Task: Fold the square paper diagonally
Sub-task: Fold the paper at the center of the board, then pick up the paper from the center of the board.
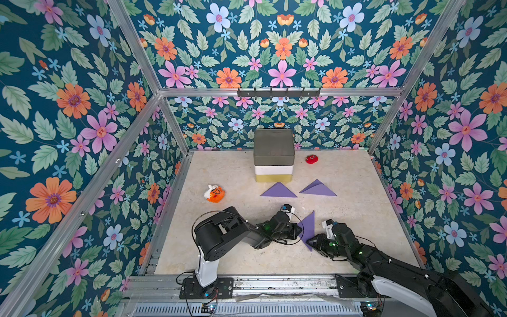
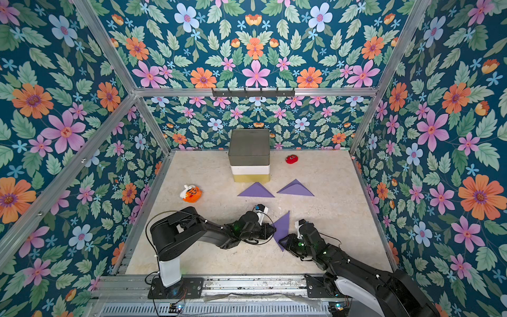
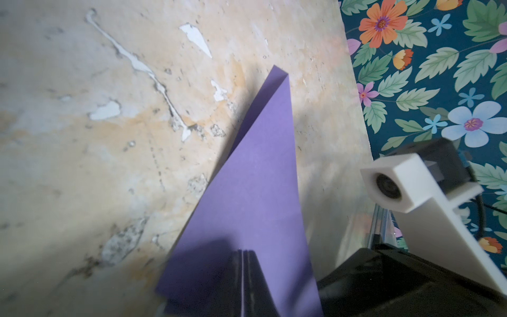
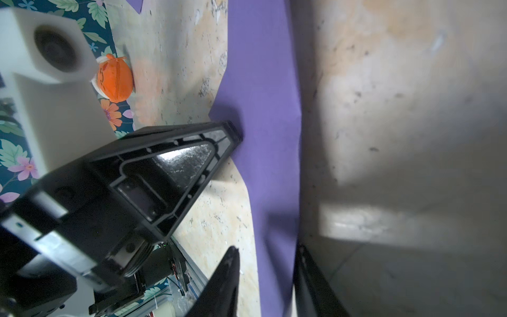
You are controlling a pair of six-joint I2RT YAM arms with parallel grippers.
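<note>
Item 1. Folded purple paper (image 1: 309, 230): a triangle that is lying flat on the counter (image 1: 356, 219) at its near middle, between the two arms. Its long edge is running from far to near on the side facing the right arm, and its short corner is pointing toward the left arm. At the far tip (image 3: 279, 75) two layers are showing, slightly parted.

Item 2. Left hand (image 3: 244, 274): its fingers are sitting tight together, and the tip is resting on the paper's short corner. Whether a layer is nipped between them cannot be told, as the contact is in shadow.

Item 3. Right hand (image 4: 266, 247): its fingers are standing apart, one on either side of the paper's near tip, with the purple sheet running flat between them. It is gripping nothing.

Item 4. Two more purple triangles, one (image 1: 278, 190) and another (image 1: 318, 188): they are lying side by side farther back, well apart from the hands.

Item 5. Stack of boxes (image 1: 274, 156): grey on white on yellow, standing at the back, just behind the triangles.

Item 6. Orange plush toy (image 1: 214, 193): sitting toward the left side of the counter.

Item 7. Red plush toy (image 1: 312, 159): sitting at the back, beside the stack on its right.
</note>
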